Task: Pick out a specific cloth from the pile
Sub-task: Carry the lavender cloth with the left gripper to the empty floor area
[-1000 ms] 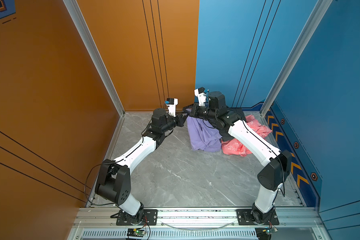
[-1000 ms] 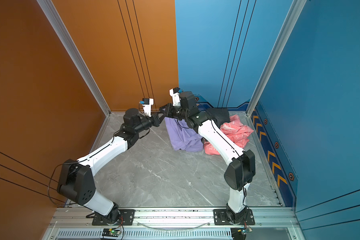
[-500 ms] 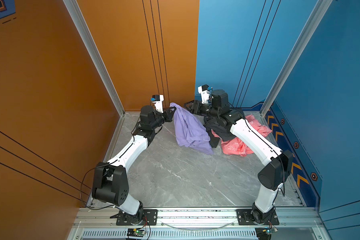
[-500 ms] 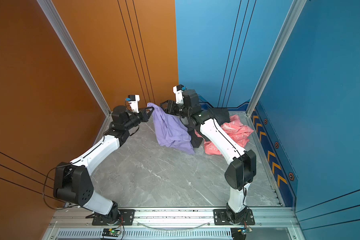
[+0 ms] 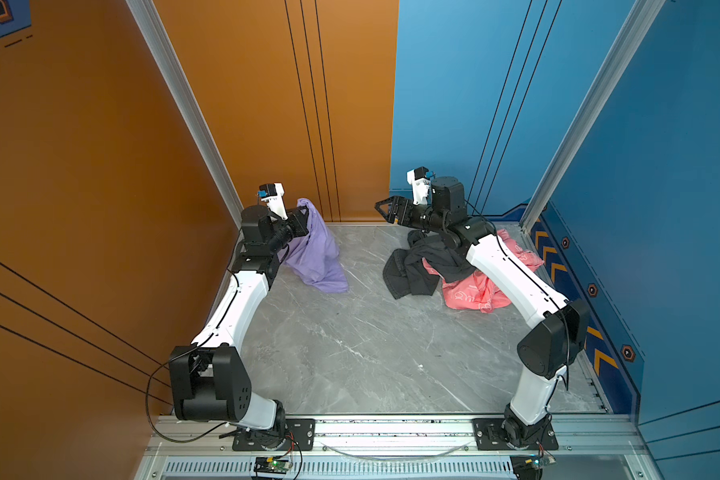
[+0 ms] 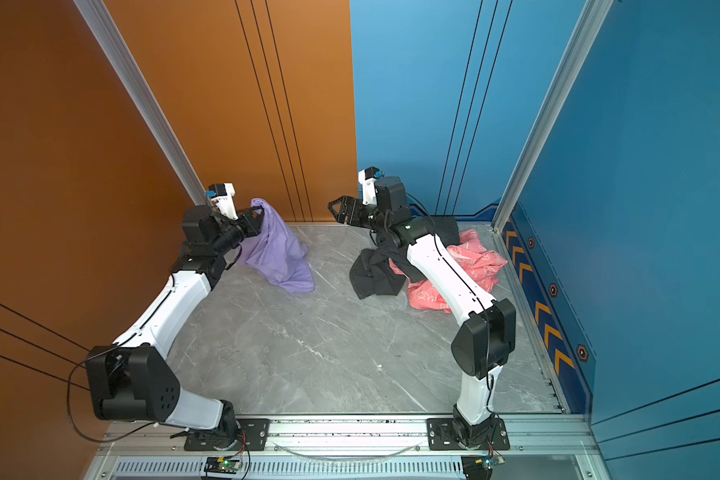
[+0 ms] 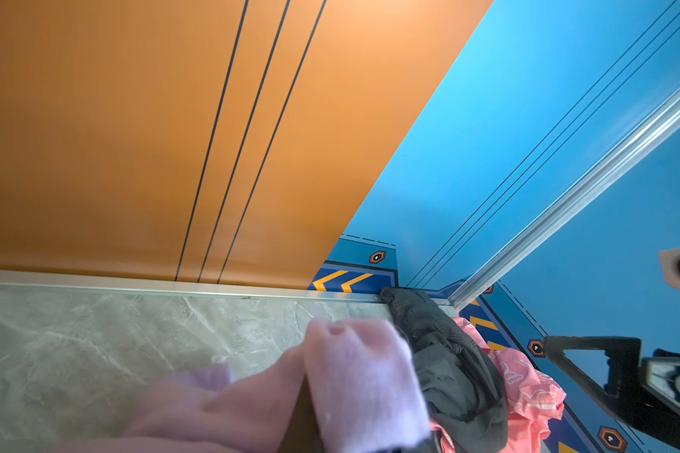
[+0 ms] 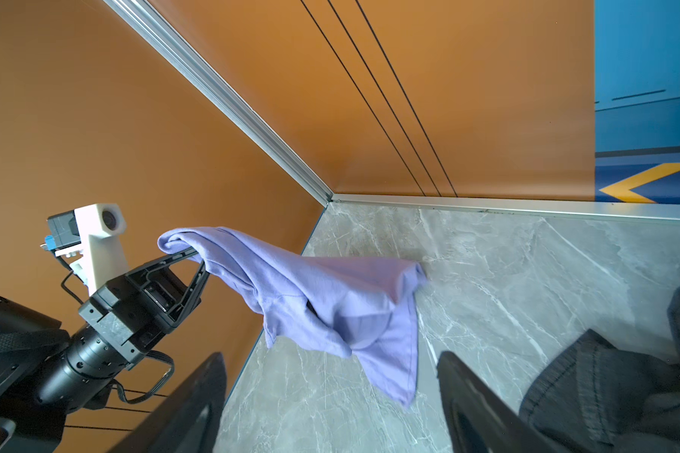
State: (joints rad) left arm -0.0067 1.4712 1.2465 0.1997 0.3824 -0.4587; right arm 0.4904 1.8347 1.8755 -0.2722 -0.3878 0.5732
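Left of centre in both top views, at the foot of the orange wall (image 5: 267, 124), the left gripper (image 5: 305, 214) is clamped tight on a bunched edge of the lavender cloth (image 5: 316, 257). It holds that edge up while the rest drapes down, and the lowest hem appears to rest on the grey marble tabletop (image 5: 371, 353). The right wrist view confirms the pinch: fabric folds over the closed fingertips and hangs below them.

Right of centre lies the pile (image 5: 433, 270), a dark grey garment (image 5: 408, 274) partly over a pink printed garment (image 5: 474, 293). It is well apart from the cloth, with bare tabletop between them. The right gripper (image 5: 386, 211) hovers above the pile's upper left edge, jaws spread wide with nothing between them.

Judging from this, the picking-out is essentially done: the cloth is separated and touches neither other garment. What seems left is small, either lifting the trailing hem clear or laying the cloth down on the open tabletop and letting go.
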